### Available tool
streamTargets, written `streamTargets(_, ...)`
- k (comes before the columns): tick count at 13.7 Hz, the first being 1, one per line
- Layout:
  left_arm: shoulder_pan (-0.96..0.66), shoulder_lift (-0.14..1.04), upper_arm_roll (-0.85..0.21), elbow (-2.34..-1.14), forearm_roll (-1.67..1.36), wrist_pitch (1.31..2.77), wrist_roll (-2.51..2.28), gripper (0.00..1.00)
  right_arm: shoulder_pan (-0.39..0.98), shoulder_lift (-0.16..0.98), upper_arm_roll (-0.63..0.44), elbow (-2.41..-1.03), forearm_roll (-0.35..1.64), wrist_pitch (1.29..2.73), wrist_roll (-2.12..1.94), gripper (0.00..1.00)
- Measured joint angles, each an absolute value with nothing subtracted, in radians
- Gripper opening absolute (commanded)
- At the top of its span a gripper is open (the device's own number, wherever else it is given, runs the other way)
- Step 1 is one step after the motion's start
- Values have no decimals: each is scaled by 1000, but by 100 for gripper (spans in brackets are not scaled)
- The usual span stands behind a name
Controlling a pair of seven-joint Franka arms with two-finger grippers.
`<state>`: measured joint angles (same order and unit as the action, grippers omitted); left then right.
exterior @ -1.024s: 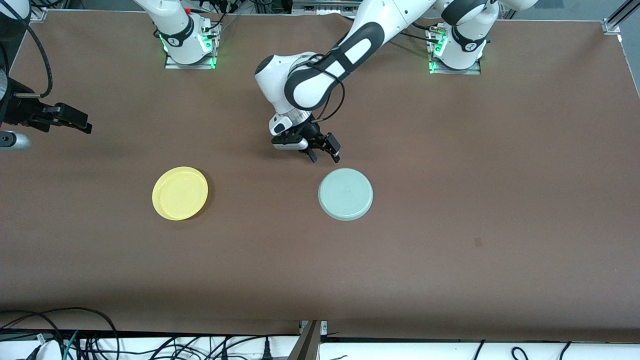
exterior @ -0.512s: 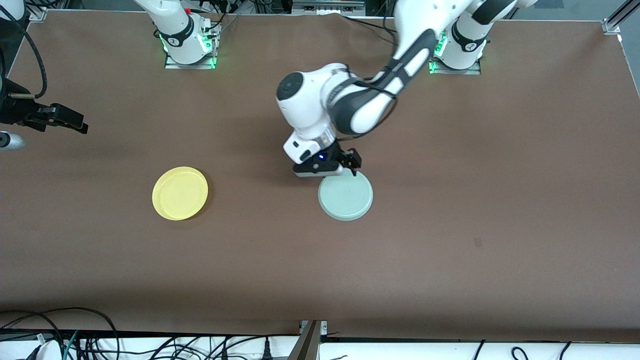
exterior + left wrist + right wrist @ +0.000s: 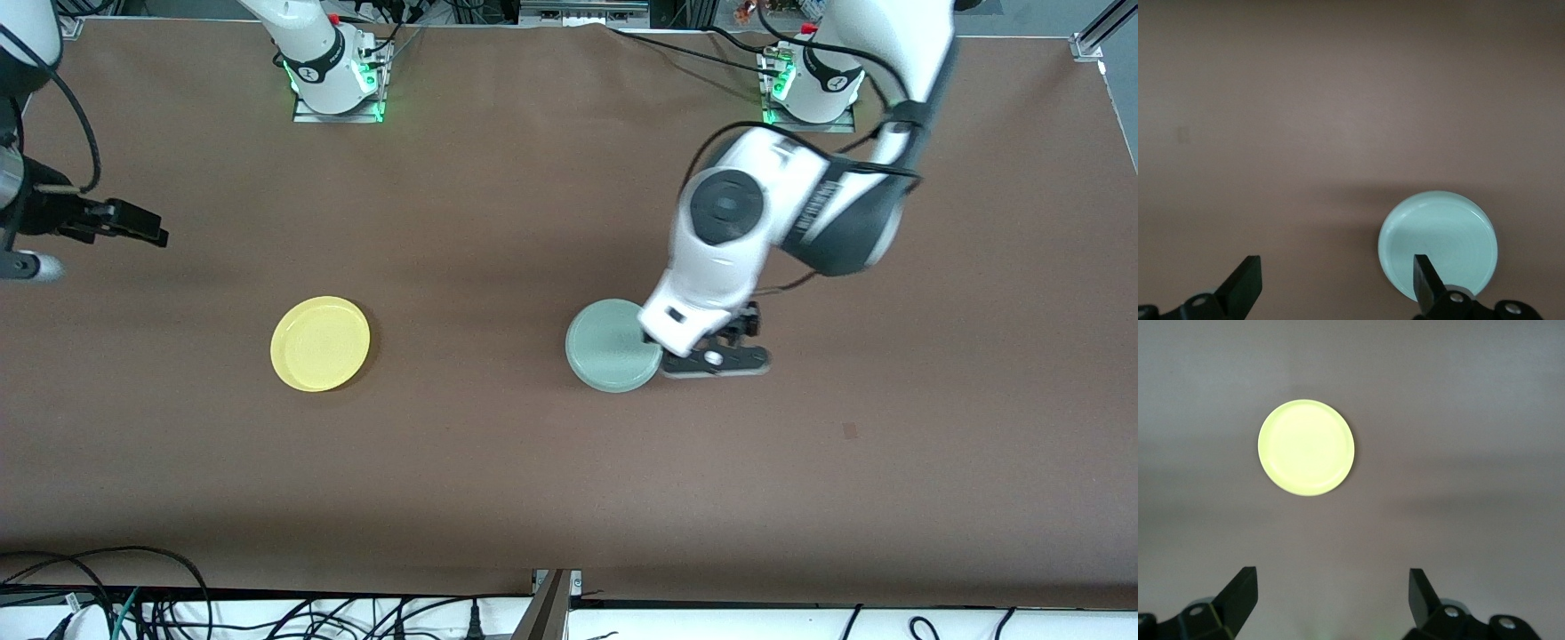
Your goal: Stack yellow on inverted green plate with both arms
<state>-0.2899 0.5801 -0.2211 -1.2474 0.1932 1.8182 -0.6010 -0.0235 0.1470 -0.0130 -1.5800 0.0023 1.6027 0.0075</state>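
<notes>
The yellow plate (image 3: 320, 343) lies rim up on the brown table toward the right arm's end; it also shows in the right wrist view (image 3: 1306, 447). The pale green plate (image 3: 609, 348) lies upside down, ringed underside up, near the table's middle. My left gripper (image 3: 725, 342) hangs high beside the green plate, on its side toward the left arm's end, and the wrist covers part of the plate's edge. In the left wrist view this gripper (image 3: 1335, 283) is open and empty, one fingertip (image 3: 1426, 280) over the green plate (image 3: 1438, 237). My right gripper (image 3: 142, 227) is open and empty, high over the table's edge (image 3: 1331, 597).
The two arm bases (image 3: 333, 71) (image 3: 813, 84) stand along the table's edge farthest from the front camera. Cables (image 3: 133, 596) lie off the table's near edge. A small dark mark (image 3: 849, 431) is on the bare brown table (image 3: 498, 462).
My left arm has swung from the green plate's side nearest the bases, across it, to its side toward the left arm's end. The right gripper has barely shifted. The plates have not moved.
</notes>
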Motion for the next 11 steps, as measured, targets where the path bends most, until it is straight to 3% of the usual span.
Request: streamTargets(11,58,363,-196,-1391,49,1809,-415,100,-27,495,-15,-1823,36,2239,15,99)
